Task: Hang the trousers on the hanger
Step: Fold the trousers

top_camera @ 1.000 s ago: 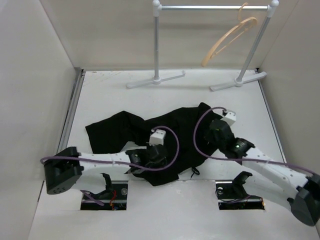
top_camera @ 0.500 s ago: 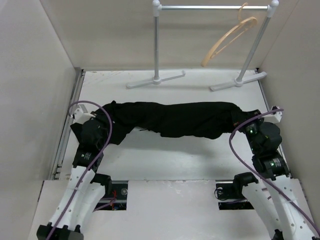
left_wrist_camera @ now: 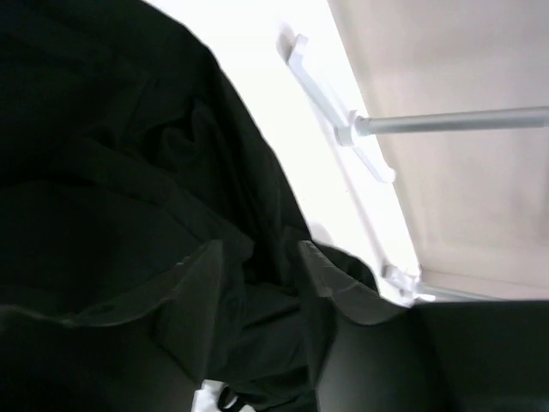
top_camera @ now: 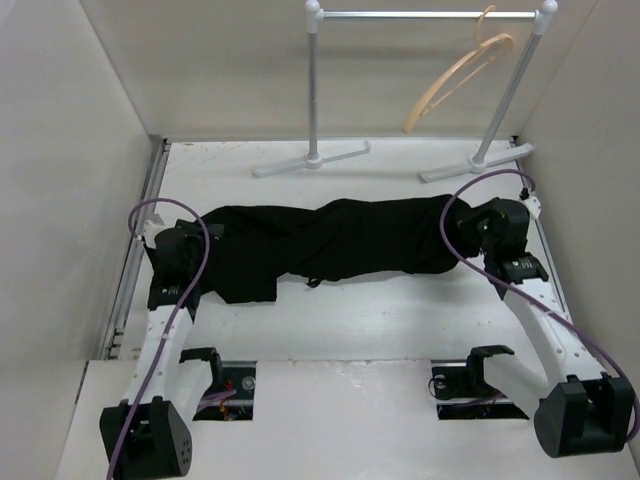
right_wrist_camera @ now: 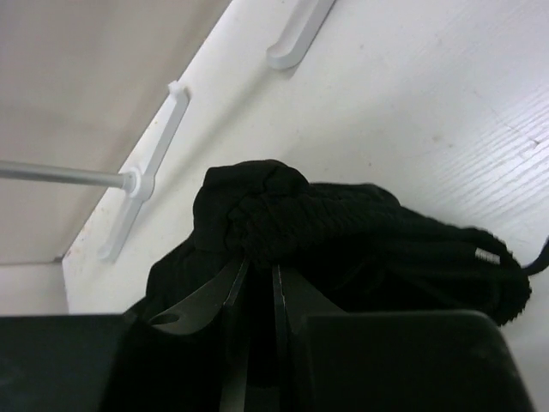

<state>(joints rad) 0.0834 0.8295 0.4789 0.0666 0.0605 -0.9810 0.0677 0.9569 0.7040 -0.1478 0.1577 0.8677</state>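
Enclosure, even light.
I see a white table (top_camera: 400, 320) boxed by plain beige walls (top_camera: 200, 70); a grey rail (top_camera: 420, 15) on white feet stands at its far edge.

- Left arm (top_camera: 163, 345) and right arm (top_camera: 540, 318): white link shells, with bulky black joint housings at elbow and wrist.
- A purple cable (top_camera: 150, 212) loops along each arm.
- Left hand (left_wrist_camera: 257, 257) and right hand (right_wrist_camera: 255, 279): matte black fingers on black bodies.
- Black base brackets (top_camera: 203, 360).

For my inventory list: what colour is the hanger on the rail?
The hanger is plain light tan; top external view shows it best.
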